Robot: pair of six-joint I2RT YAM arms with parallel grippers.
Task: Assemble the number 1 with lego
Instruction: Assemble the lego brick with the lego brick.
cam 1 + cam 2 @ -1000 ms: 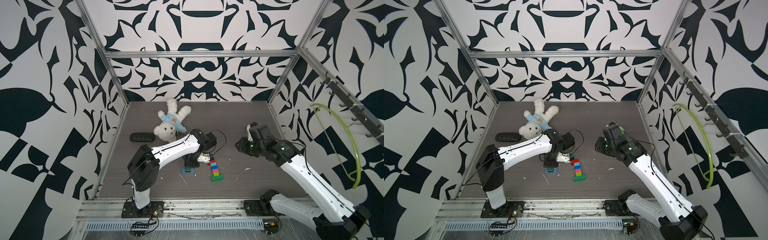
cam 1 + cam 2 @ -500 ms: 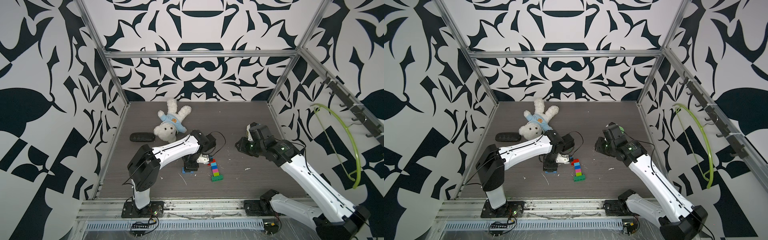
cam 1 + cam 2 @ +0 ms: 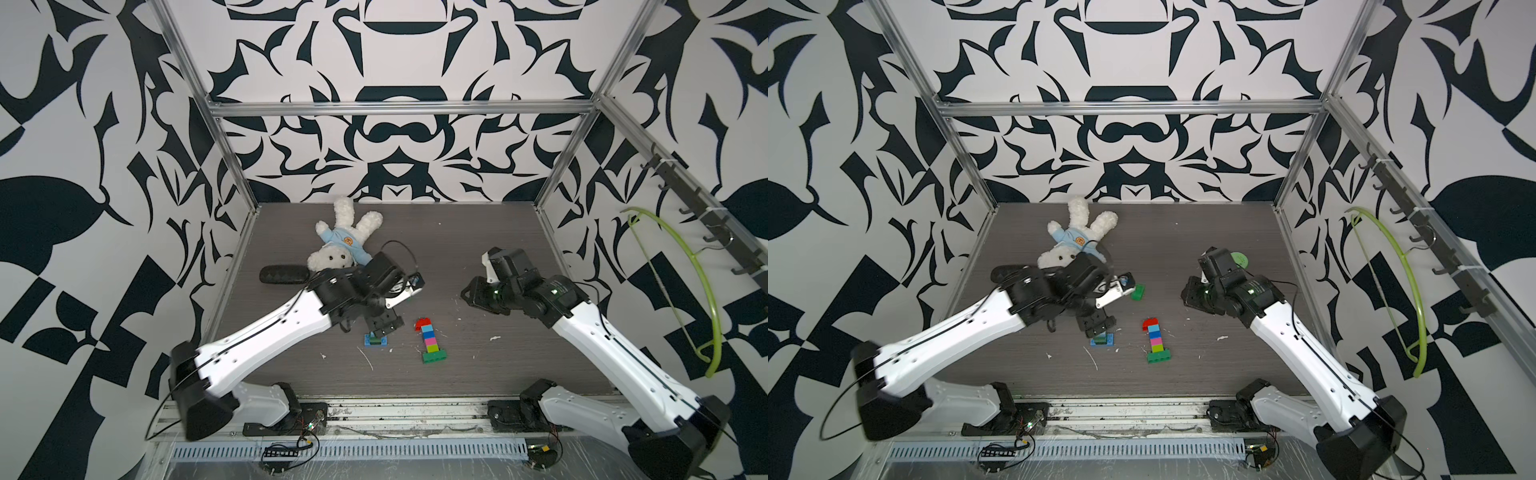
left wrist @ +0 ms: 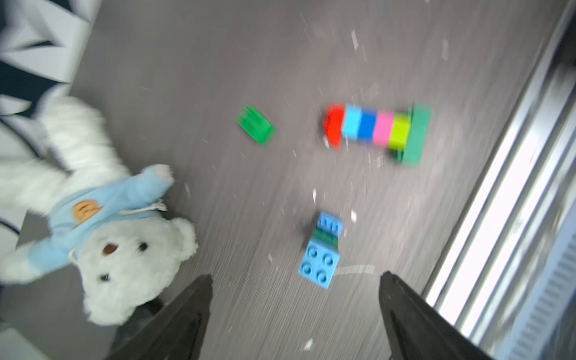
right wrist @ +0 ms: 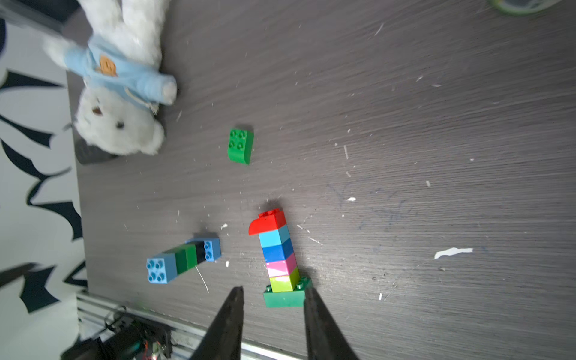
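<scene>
- On the dark table [image 3: 519,365], near its middle, we note the lego figure [image 3: 431,338] lying flat. It runs red curved cap, light blue, blue, pink, lime, with the wide green foot toward the front rail.
- Just beside it, on the left arm's side, sits a short stack [image 3: 376,340] of blue, green and black bricks, apart from the figure.
- We log a loose green brick [image 3: 1137,292] farther back, toward the teddy bear [image 3: 340,249].
- We find the left gripper [image 4: 296,276] with jaws spread wide and nothing between them. It hangs high above the table, clear of the short stack.
- The left wrist view is blurred, but we can tell that no fingertip touches the stack.
- We find the right gripper [image 5: 272,291] with jaws parted a modest way, holding nothing. In both top views it hovers well apart from the figure, on the right side.
</scene>
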